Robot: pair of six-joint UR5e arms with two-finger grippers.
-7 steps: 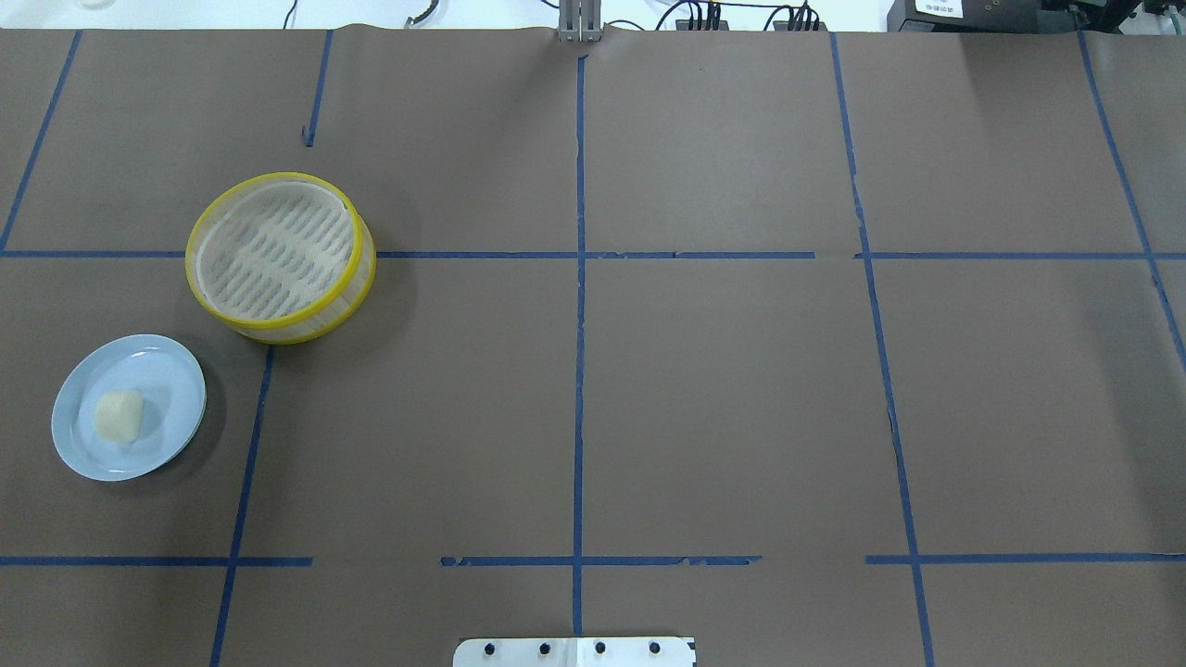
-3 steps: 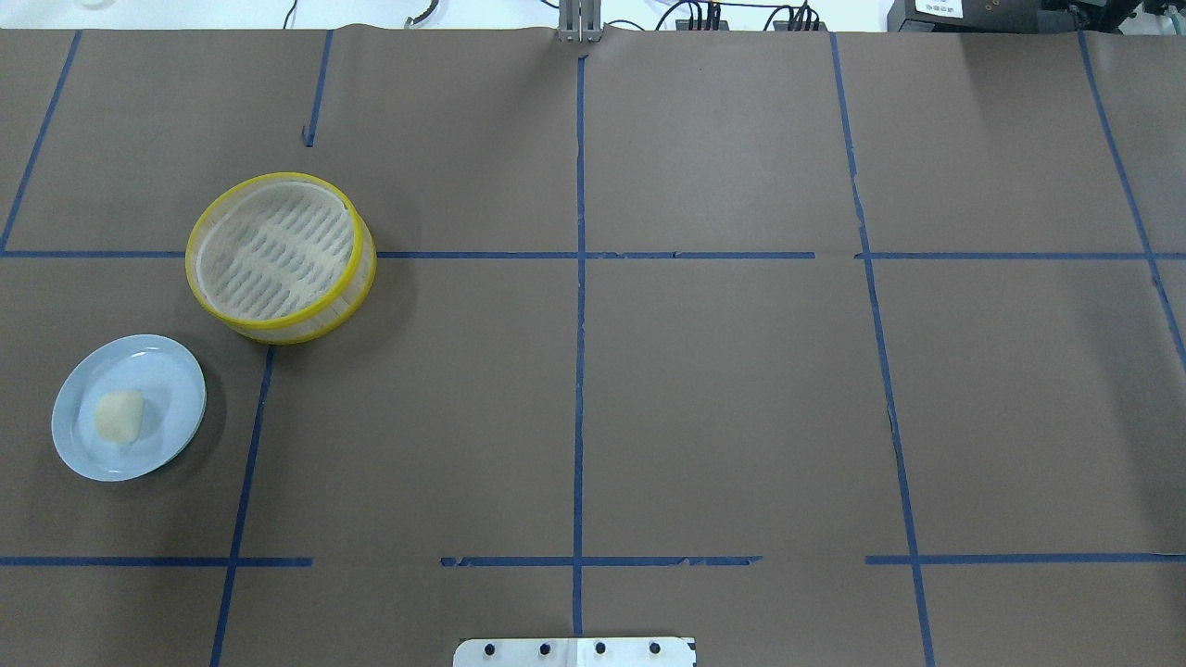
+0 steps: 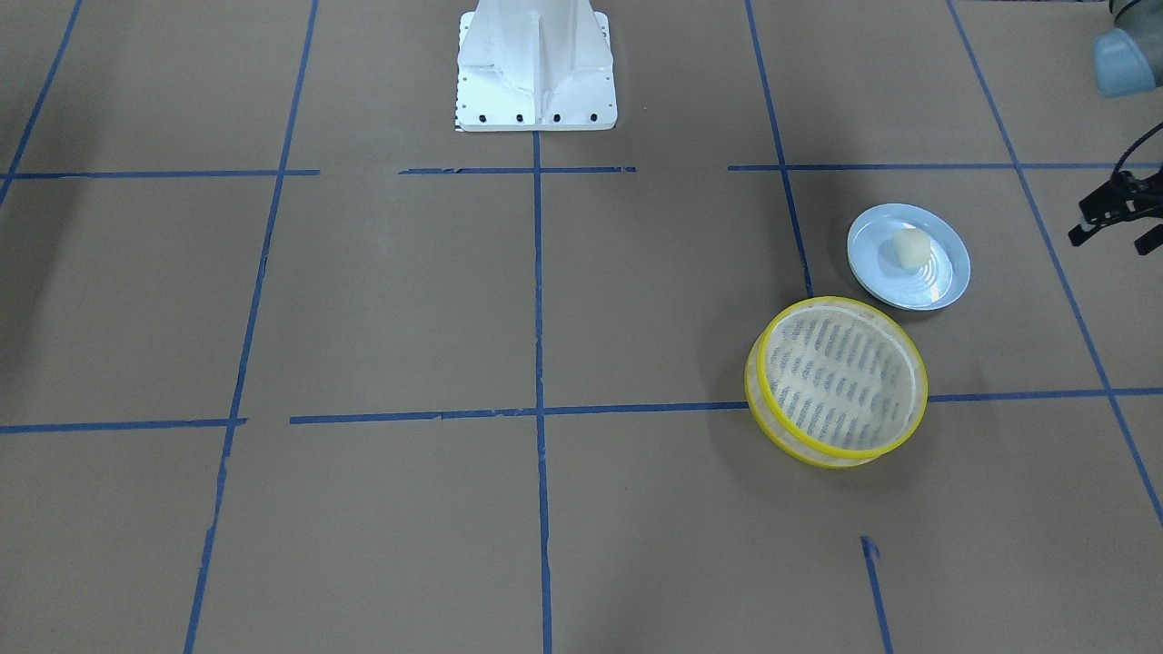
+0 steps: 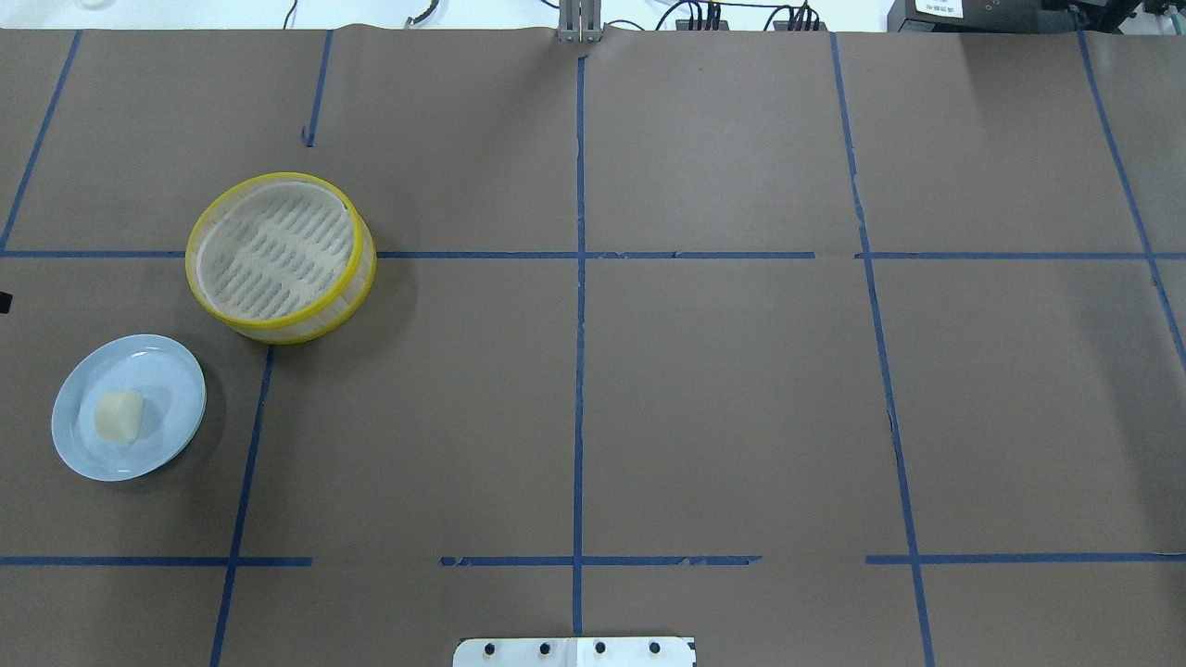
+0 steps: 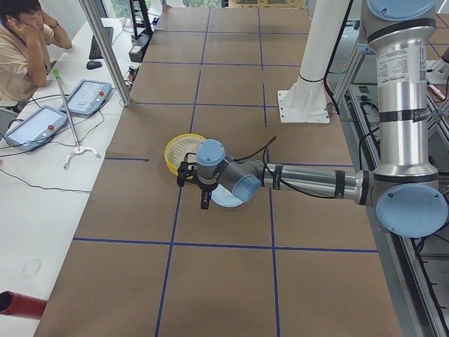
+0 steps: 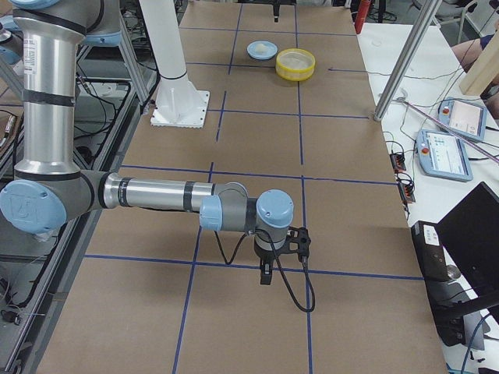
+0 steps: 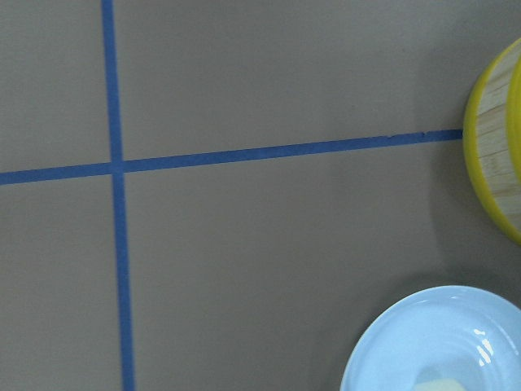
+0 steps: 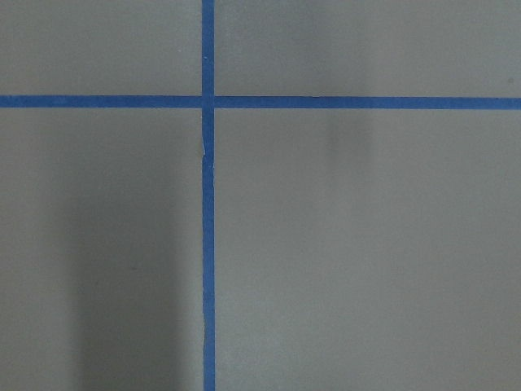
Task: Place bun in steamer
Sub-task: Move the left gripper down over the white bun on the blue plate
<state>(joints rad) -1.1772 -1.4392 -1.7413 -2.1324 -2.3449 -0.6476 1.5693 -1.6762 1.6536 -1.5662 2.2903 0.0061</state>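
Observation:
The cream-white bun lies on a pale blue plate at the table's left front. It also shows in the front view and at the bottom edge of the left wrist view. The yellow-rimmed steamer stands empty just beyond the plate, and in the front view. My left gripper hovers open and empty to the left of the plate, apart from it. My right gripper shows only in the exterior right view, far from both objects; it is open.
The table is covered in brown paper with blue tape lines. A white stand is at the middle of the near edge. The left wrist view holds the plate's rim and the steamer's wall.
A black tip of my left gripper has come into the overhead view at its left edge. The bun, plate and steamer have not moved.

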